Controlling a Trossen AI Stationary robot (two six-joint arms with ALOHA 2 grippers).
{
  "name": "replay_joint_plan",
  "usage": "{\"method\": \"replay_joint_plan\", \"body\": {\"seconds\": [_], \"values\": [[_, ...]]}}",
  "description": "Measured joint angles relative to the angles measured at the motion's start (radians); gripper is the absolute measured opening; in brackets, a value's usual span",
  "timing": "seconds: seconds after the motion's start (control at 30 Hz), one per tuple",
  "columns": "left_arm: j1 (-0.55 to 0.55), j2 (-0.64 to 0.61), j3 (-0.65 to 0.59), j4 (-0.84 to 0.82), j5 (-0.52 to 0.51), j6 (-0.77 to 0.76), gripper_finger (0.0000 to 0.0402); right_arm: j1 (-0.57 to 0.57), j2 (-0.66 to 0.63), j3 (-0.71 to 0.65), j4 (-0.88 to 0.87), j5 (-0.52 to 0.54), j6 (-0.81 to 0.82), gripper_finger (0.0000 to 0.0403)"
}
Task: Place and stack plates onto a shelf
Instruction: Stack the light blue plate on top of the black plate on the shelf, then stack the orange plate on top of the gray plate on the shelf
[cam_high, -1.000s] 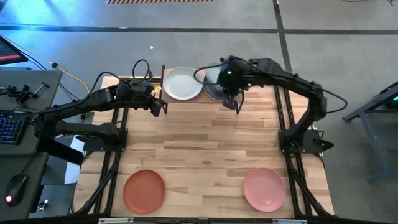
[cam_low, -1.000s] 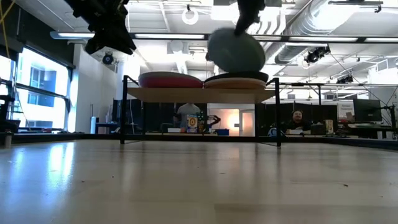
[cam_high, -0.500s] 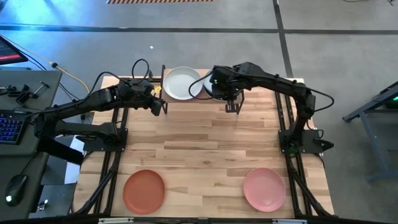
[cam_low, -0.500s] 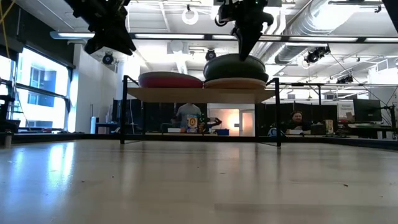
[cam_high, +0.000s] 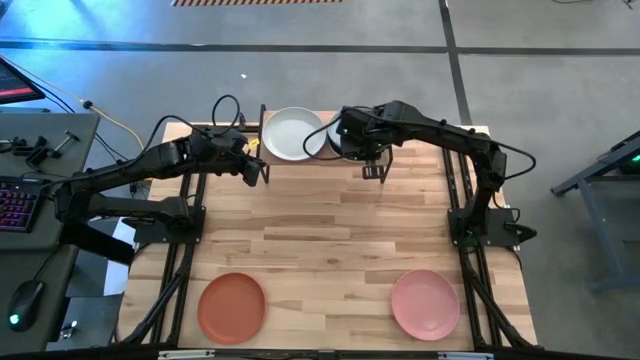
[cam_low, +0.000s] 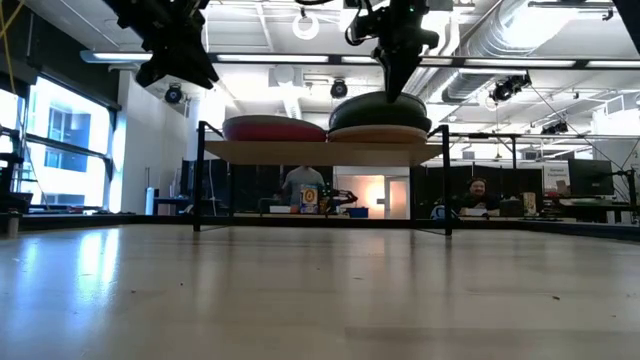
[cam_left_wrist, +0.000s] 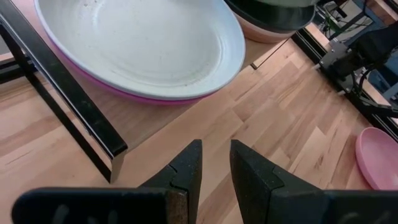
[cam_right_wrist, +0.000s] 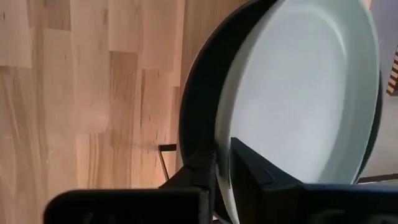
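The shelf (cam_low: 310, 152) stands at the table's far edge and carries two stacks. On the left stack a pale plate (cam_high: 293, 133) rests in a magenta plate (cam_low: 275, 128). On the right stack a pale grey-green plate (cam_right_wrist: 298, 93) lies in a charcoal plate (cam_right_wrist: 199, 106), above a peach plate (cam_low: 378, 133). My right gripper (cam_right_wrist: 224, 149) stands over this stack, shut on the pale plate's rim. My left gripper (cam_left_wrist: 214, 155) hovers open and empty in front of the shelf's left end. A terracotta plate (cam_high: 232, 305) and a pink plate (cam_high: 425, 303) lie flat near the table's front edge. My right gripper has the pale grey-green plate's rim (cam_right_wrist: 222, 124) between its two fingers, one finger over the plate's inner face and the other outside the rim. The fingers (cam_low: 397, 92) come steeply from above. The plate is still tilted on the right stack.
The shelf's black legs (cam_left_wrist: 68, 87) stand just ahead of my left gripper. Bare wood (cam_high: 330, 230) lies between the shelf and the two plates at the front. People and desks show in the room behind the shelf.
My right gripper has come down and a little toward the table's left, rolling its wrist. The pale grey-green plate, held tilted above the right stack a second ago, is now down on it but still tilted.
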Motion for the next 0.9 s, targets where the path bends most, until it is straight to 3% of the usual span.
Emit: {"method": "replay_joint_plan", "body": {"seconds": [0.17,0.37,0.63,0.9], "values": [[0.000,0.000,0.000,0.000,0.009,-0.014,0.0072,0.000,0.000,0.000,-0.001,0.028,0.000,0.0052],[-0.001,0.000,0.000,0.000,0.090,-0.026,0.0072,0.000,0.000,0.000,0.000,0.143,0.027,0.0075],[-0.009,0.000,0.000,-0.001,0.168,-0.052,0.0072,0.008,0.000,0.000,0.000,0.145,0.079,0.0092],[-0.087,0.000,0.000,-0.027,0.208,-0.070,0.0072,0.039,0.000,0.013,-0.041,0.147,0.177,0.0097]]}}
